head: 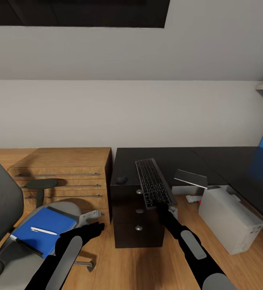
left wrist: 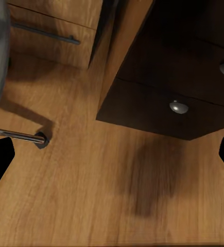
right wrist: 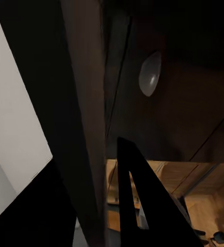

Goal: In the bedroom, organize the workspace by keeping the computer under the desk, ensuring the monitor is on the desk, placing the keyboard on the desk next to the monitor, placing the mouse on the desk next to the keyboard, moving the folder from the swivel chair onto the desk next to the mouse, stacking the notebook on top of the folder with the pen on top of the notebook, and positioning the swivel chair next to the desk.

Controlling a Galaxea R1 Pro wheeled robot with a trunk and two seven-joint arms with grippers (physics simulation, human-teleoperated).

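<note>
The keyboard [head: 152, 181] lies lengthwise on the black desk [head: 180, 159], its near end sticking out past the front edge. My right gripper [head: 166, 208] is shut on that end. The mouse [head: 121, 179] sits on the desk left of the keyboard. On the swivel chair [head: 0, 197] at lower left lies the blue folder [head: 46, 225] with the white pen [head: 43, 230] on it. My left gripper [head: 94, 228] hangs open and empty beside the seat, over bare floor [left wrist: 112, 154]. The pale computer [head: 230, 219] stands on the floor by the desk's right wing. The notebook is not clearly in view.
A thin dark slab with a pale edge [head: 190, 177] tilts at the desk front, above a white piece with a red dot [head: 194, 197]; I cannot identify either. A wooden chest [head: 67, 169] stands left of the desk drawers [head: 138, 210]. The sloped ceiling is low.
</note>
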